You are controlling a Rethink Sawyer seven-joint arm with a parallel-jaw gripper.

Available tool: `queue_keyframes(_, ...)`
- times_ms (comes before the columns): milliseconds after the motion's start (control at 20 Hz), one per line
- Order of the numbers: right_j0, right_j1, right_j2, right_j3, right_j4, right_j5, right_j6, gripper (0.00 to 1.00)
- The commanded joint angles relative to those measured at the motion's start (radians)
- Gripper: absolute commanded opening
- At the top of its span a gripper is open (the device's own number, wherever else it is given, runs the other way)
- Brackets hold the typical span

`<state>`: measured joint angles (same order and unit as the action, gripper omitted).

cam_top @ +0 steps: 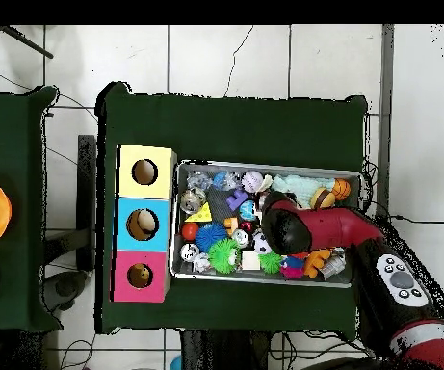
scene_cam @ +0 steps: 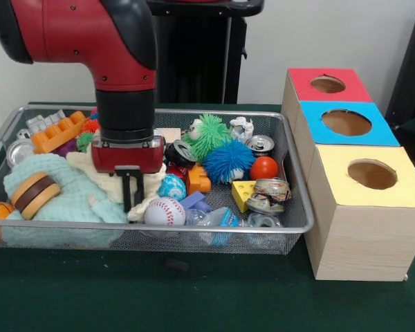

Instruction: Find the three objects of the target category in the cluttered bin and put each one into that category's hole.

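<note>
Beside the baseball (scene_cam: 164, 211), pincer (scene_cam: 131, 200) points down; tilted.

Red and black arm (cam_top: 336, 229) is reaching over the wire bin (cam_top: 269, 279) from the lower right, its black end covering the bin's middle. The bin is sitting on a dark green table (cam_top: 225, 120), packed with toys: baseball (cam_top: 252, 180), basketball (cam_top: 341, 190), yellow wedge (cam_top: 201, 214), green spiky ball (cam_top: 224, 255), red ball (cam_top: 189, 231). Touching the bin's left side, a wooden box is showing yellow (cam_top: 144, 171), blue (cam_top: 142, 224) and pink (cam_top: 139, 276) holes.
</note>
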<state>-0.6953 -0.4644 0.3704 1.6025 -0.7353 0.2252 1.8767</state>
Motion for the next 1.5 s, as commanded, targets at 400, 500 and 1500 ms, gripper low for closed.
queue_keyframes(400, 0.143, -0.072, -0.094, 0.240, 0.132, -0.075, 0.232, 0.00)
queue_keyframes(500, 0.162, -0.110, -0.100, 0.277, 0.169, -0.069, 0.241, 0.00)
queue_keyframes(1500, 0.349, -0.198, -0.234, 0.498, 0.390, -0.270, 0.249, 1.00)
